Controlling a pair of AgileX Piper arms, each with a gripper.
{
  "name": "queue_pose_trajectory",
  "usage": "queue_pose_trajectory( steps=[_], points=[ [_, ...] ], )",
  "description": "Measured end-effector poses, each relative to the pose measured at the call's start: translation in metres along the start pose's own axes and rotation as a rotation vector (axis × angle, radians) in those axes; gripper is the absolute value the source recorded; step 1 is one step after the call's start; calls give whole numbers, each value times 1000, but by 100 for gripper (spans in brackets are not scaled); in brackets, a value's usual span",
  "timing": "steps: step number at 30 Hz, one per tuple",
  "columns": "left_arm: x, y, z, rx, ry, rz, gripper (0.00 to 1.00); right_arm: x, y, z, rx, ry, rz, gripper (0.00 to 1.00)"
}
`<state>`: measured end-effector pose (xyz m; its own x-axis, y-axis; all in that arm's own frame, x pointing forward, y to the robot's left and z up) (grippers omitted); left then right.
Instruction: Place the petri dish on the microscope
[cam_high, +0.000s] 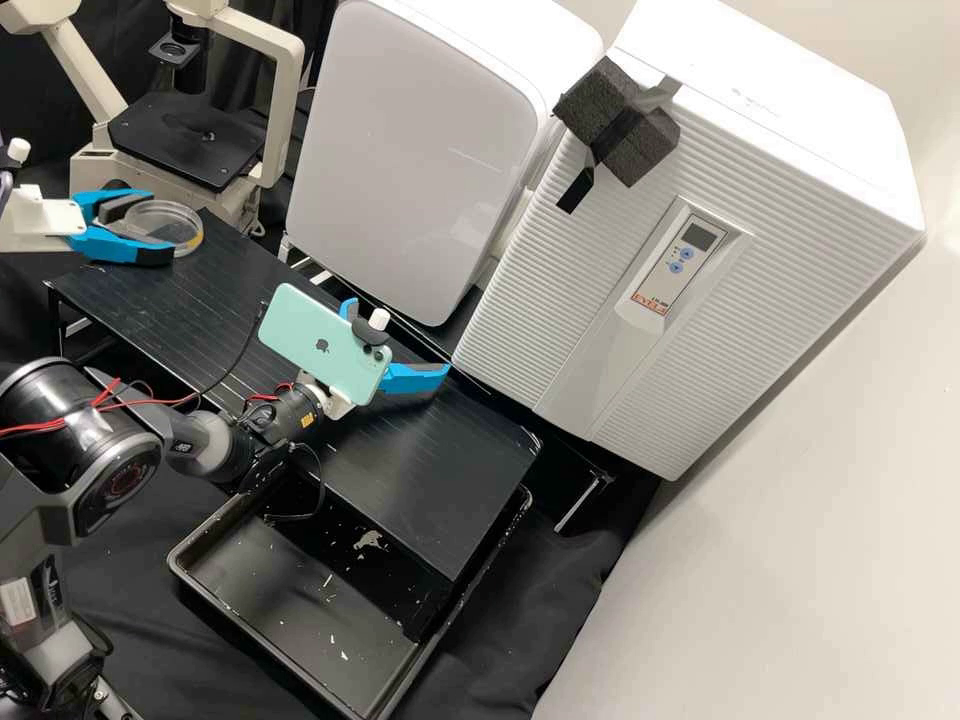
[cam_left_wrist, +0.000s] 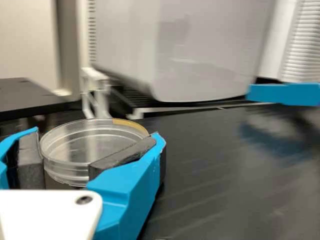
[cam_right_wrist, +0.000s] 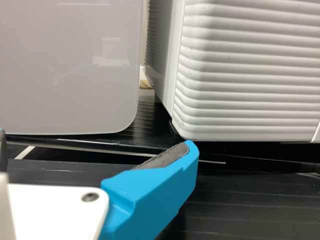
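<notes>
At the upper left of the high view, my left gripper (cam_high: 160, 224) is shut on the clear round petri dish (cam_high: 186, 228), above the far left end of the black bench. The microscope's black stage (cam_high: 188, 138) lies just behind them. In the left wrist view, dark pads of my left gripper (cam_left_wrist: 97, 134) press both sides of the petri dish (cam_left_wrist: 94, 140), which is about level and has a yellowish mark on its rim. My right gripper (cam_high: 398, 334) stands open over the bench, partly behind a mint phone. The right wrist view shows the same right gripper (cam_right_wrist: 96, 139) with nothing between its fingers.
A white rounded appliance (cam_high: 415, 150) and a ribbed white box (cam_high: 690, 240) stand behind the bench (cam_high: 430, 480). A black tray (cam_high: 300, 610) with pale scraps lies at the front. The phone (cam_high: 325, 345) is mounted on the right arm. Cables hang nearby.
</notes>
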<state>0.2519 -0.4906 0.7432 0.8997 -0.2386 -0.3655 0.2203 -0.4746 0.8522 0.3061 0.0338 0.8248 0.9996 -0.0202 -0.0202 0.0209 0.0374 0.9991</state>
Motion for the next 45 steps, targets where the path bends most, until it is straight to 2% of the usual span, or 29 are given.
queue_pose_trajectory(
  steps=[5, 10, 17, 21, 24, 28, 32, 37, 45],
  points=[
    [-6, 10, -19, -35, 122, 19, 0, 0, 0, 0, 0, 0, 0, 100],
    [-11, 13, -34, -62, 209, 20, 0, 0, 0, 0, 0, 0, 0, 100],
    [-15, 18, -41, -104, 236, 40, 0, 0, 0, 0, 0, 0, 0, 100],
    [-15, 19, -41, -115, 218, 31, 0, 0, 0, 0, 0, 0, 0, 100],
    [-17, 21, -38, -114, 200, 25, 0, 0, 0, 0, 0, 0, 0, 100],
    [-25, 27, -32, -94, 166, 43, 0, 0, 0, 0, 0, 0, 0, 100],
    [-32, 34, -30, -66, 153, 68, 0, 0, 0, 0, 0, 0, 0, 100],
    [-38, 42, -37, -68, 190, 109, 0, 0, 0, 0, 0, 0, 0, 100],
    [-23, 52, -51, -65, 243, 143, 0, 0, 0, 0, 0, 0, 0, 100]
  ],
)
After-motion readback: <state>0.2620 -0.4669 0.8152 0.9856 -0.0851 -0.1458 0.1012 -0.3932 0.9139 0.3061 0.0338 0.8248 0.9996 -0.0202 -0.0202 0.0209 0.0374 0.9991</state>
